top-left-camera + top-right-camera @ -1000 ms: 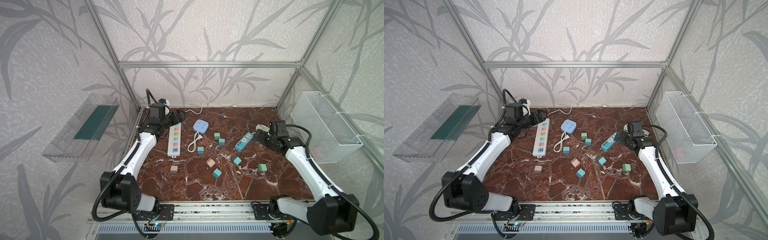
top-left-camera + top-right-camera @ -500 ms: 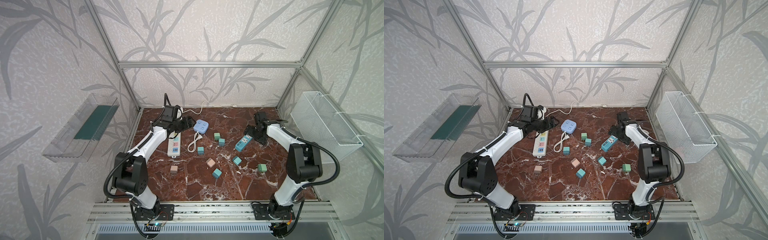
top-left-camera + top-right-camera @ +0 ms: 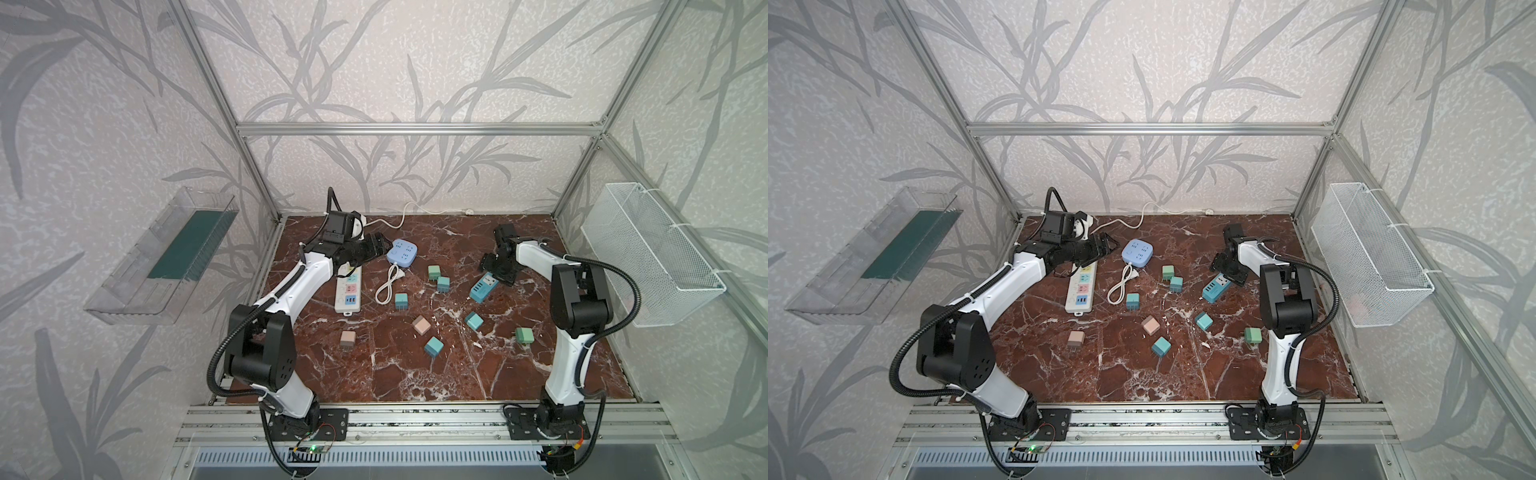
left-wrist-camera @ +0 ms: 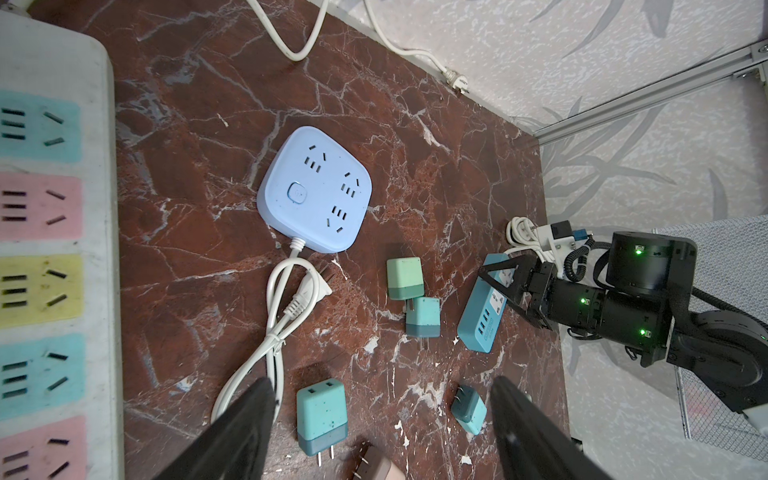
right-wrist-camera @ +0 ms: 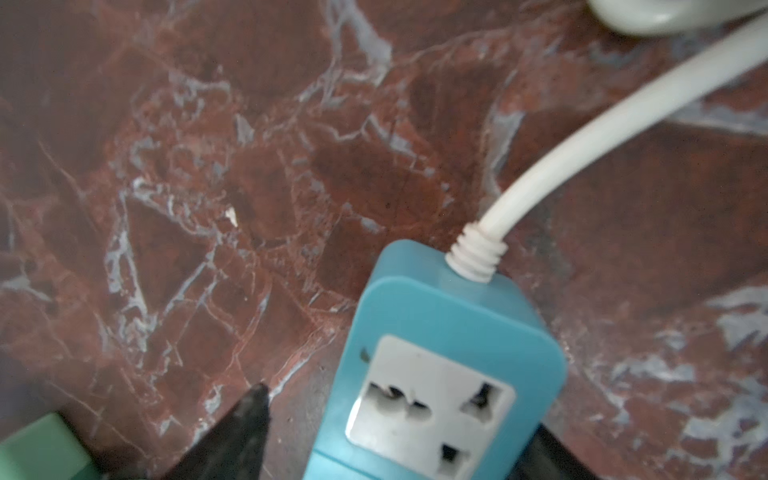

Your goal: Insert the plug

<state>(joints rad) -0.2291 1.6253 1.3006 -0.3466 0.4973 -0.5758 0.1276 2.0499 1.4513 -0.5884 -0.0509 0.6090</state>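
Note:
Several small plug adapters lie loose on the marble, among them a teal plug (image 3: pixel 401 300) (image 4: pixel 322 411), a green one (image 3: pixel 434 272) and a pink one (image 3: pixel 420 324). Three socket strips lie there: a long white strip (image 3: pixel 349 289), a blue square socket (image 3: pixel 402 251) (image 4: pixel 316 189) and a teal strip (image 3: pixel 484 287) (image 5: pixel 436 374). My left gripper (image 3: pixel 376 245) (image 4: pixel 382 399) hangs open and empty above the table beside the blue square socket. My right gripper (image 3: pixel 494 271) (image 5: pixel 401 411) is low over the teal strip's cord end, one finger on each side. A gap shows beside one finger (image 5: pixel 249 419).
A wire basket (image 3: pixel 648 253) hangs on the right wall and a clear tray (image 3: pixel 166 257) on the left wall. A white cable (image 3: pixel 399 216) runs along the back edge. The blue socket's coiled cord and plug (image 4: pixel 307 293) lie mid-table.
My left gripper swung right from the white strip's far end toward the blue square socket. My right gripper moved onto the teal strip's far end and its jaws narrowed.

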